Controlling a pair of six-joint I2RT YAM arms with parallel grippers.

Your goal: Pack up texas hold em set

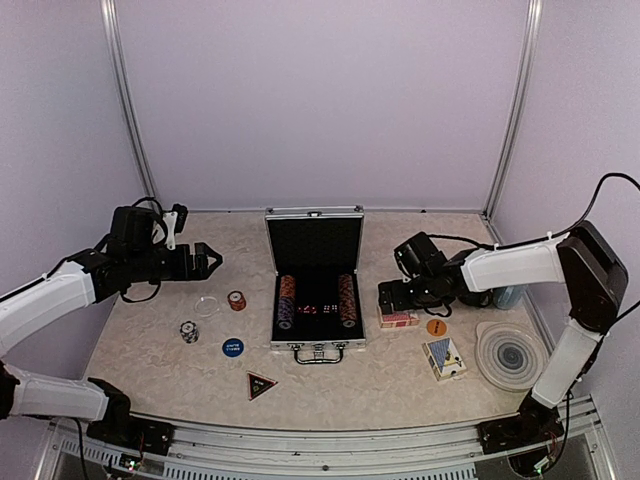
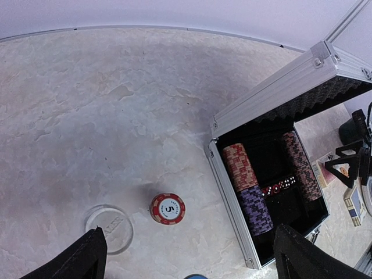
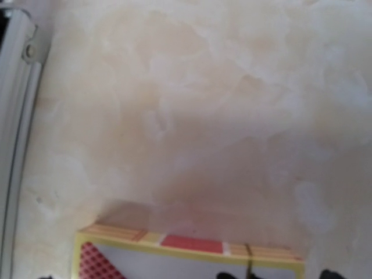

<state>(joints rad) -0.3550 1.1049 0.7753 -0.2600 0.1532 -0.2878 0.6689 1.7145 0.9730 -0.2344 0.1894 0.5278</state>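
Top external: left gripper spread; right gripper seemingly spread over red deck; case open.

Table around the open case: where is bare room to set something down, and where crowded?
Bare: the front strip of table between the black triangle and the blue deck, and the back strips either side of the case lid. Crowded: left of the case around the red chip and blue button; right of it around the red deck and coaster.

The left arm's black pincer hovered, pointing right, its jaws spread wide. The right arm's black pincer reached left and low, jaws equally wide.
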